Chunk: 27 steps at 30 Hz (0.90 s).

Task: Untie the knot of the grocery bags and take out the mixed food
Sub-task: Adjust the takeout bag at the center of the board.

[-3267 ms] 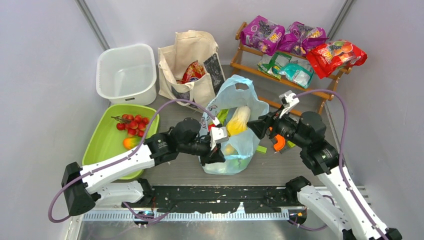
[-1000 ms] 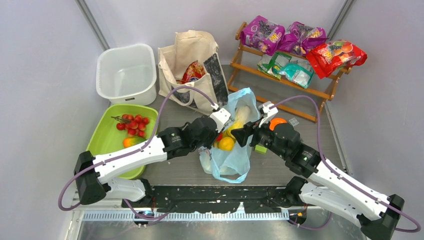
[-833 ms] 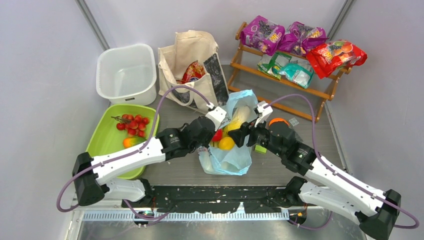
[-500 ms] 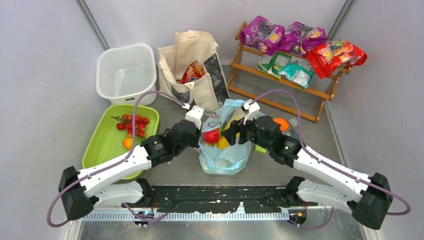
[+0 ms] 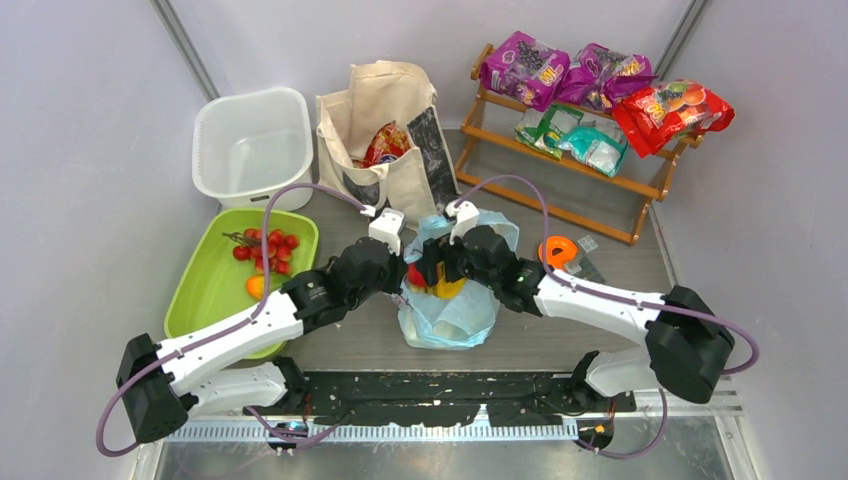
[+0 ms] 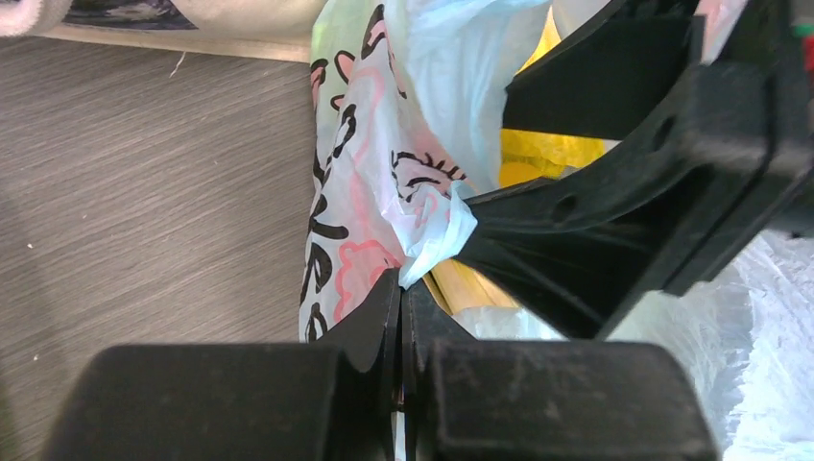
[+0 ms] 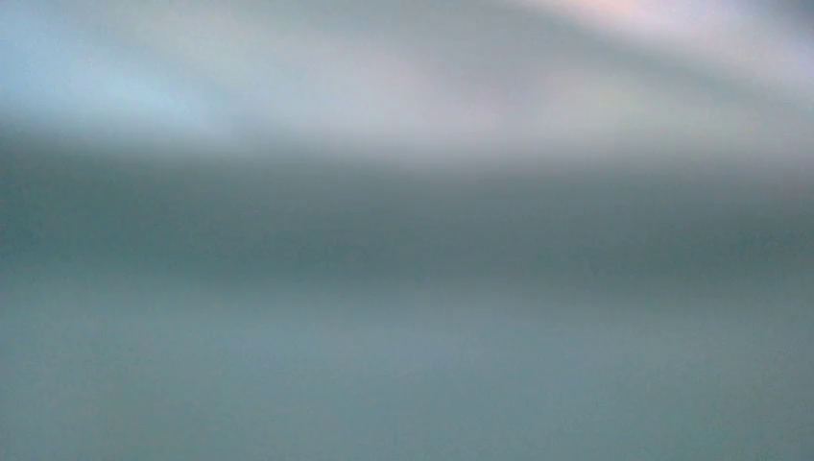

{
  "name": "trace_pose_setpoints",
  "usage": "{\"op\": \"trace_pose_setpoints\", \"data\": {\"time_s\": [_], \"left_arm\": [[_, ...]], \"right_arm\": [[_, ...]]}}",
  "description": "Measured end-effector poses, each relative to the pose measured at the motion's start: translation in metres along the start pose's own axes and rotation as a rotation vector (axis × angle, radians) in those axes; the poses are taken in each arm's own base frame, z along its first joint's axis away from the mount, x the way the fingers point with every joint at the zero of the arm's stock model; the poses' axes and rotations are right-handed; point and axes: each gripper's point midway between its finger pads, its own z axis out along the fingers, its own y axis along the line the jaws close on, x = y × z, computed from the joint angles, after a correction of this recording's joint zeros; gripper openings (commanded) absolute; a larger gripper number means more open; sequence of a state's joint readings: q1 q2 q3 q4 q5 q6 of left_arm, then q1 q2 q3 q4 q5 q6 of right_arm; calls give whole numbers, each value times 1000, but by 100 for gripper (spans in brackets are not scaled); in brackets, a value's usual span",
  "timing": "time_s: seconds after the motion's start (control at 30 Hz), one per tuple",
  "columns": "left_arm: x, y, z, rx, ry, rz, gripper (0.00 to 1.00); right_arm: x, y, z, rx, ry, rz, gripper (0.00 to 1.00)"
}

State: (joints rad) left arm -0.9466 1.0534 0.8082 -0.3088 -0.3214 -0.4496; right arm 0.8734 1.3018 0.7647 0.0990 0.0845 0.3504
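Observation:
The light-blue plastic bag (image 5: 455, 315) stands at the table's middle with its mouth open; the knot is out of view. My left gripper (image 5: 402, 275) is shut on the bag's left rim (image 6: 422, 245), jaws pressed together on the thin plastic. My right gripper (image 5: 428, 270) reaches leftward into the bag's mouth; its black fingers (image 6: 595, 240) stand apart, open, with yellow food (image 6: 552, 154) between them. A red fruit (image 5: 417, 275) shows beside them. The right wrist view is only blue-grey blur. The cream canvas tote (image 5: 385, 110) stands behind with a red packet (image 5: 385, 143) inside.
A white tub (image 5: 255, 145) sits at the back left. A green tray (image 5: 210, 290) at the left holds cherry tomatoes (image 5: 262, 250). A wooden rack (image 5: 560, 150) at the back right carries purple, teal and red packets. An orange object (image 5: 556, 250) lies right of the bag.
Both grippers shifted left over the bag. My left gripper closed on the bag's rim. My right arm stretched across, deeper into the bag's mouth, and its fingers spread wider.

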Motion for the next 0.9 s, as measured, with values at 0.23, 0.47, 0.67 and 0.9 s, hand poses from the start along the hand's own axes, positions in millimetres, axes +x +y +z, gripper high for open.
{"op": "trace_pose_setpoints", "data": {"time_s": [0.23,0.47,0.67,0.9], "left_arm": [[0,15,7,-39,-14,-79,0],[5,36,9,-77,-44,-174,0],[-2,38,8,-64,-85,-237,0],[-1,37,10,-42,-84,-262,4]], "right_arm": [[8,13,11,4,-81,16,95],[16,14,-1,31,-142,26,99],[42,0,-22,85,-180,53,97],[47,-5,-34,75,-236,71,96]]}}
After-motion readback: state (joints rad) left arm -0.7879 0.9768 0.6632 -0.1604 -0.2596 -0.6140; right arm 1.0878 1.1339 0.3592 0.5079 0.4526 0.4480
